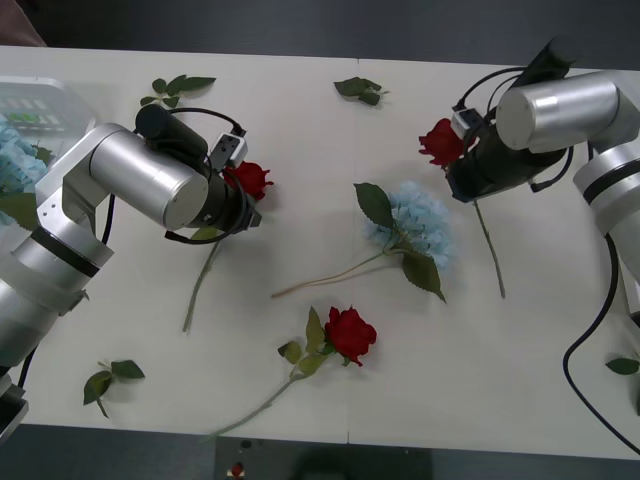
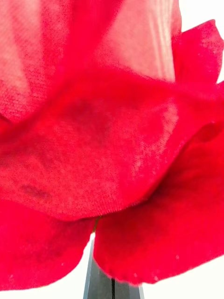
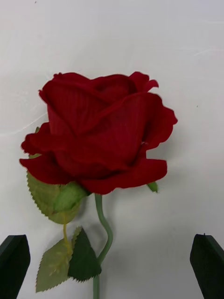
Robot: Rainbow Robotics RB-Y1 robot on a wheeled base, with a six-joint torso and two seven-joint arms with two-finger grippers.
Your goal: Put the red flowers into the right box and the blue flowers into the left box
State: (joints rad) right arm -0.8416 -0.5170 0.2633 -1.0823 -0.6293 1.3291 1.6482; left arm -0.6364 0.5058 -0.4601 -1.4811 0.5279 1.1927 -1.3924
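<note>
Crimson petals of the right rose (image 2: 112, 154) hard against the right wrist lens, with two dark fingers (image 2: 100, 282) pressed together just beneath and a sliver of green stem running down towards them. Front view, by contrast: right gripper (image 1: 460, 152) low over the white table (image 1: 300, 130) at the far right, jaws closed on that rose just below its bloom, stem trailing out past the gripper across the tabletop towards the near edge.

Left wrist view: left rose (image 3: 100, 133) seen whole, bloom, curved stem and serrated leaves flat on the table, framed by two black fingertips (image 3: 14, 266) at the corners, set wide apart and touching nothing. Front view: left gripper (image 1: 248, 205) poised over the neck of this rose, left of centre, bloom just beyond the wrist and stem running back towards the near edge.

Front view, beyond either wrist camera's reach:
- blue flower (image 1: 418, 222) with large green leaves, lying at table centre between the two arms;
- third rose (image 1: 350, 333) near the front edge;
- left box (image 1: 45, 100) at the far left corner, pale-blue clusters (image 1: 14, 155) inside;
- loose leaf sprigs (image 1: 176, 88) scattered near the table edges.
</note>
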